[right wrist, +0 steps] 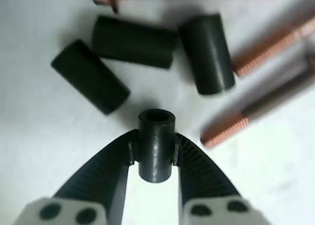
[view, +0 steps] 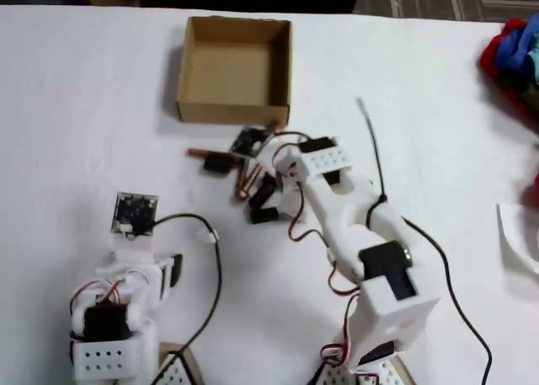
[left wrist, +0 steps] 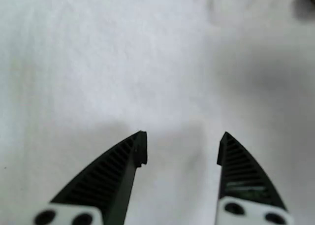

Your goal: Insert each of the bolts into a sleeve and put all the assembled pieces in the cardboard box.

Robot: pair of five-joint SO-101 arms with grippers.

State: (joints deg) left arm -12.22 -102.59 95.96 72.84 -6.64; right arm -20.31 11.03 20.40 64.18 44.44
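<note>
One sleeve stands bore-up, clenched in the right gripper, bolts flat just beside; left gripper hangs released.

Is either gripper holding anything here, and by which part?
The right gripper pinches a black sleeve across its side wall, about mid-length. The left gripper is open, holding nothing.

Bright, diffuse light falls from overhead and washes the white table nearly featureless in the high view. Shadows are short and soft, with faint grey beside the cardboard box. In the left wrist view a broad dim patch greys part of the table. The black upright sleeve carries dull highlights.
</note>
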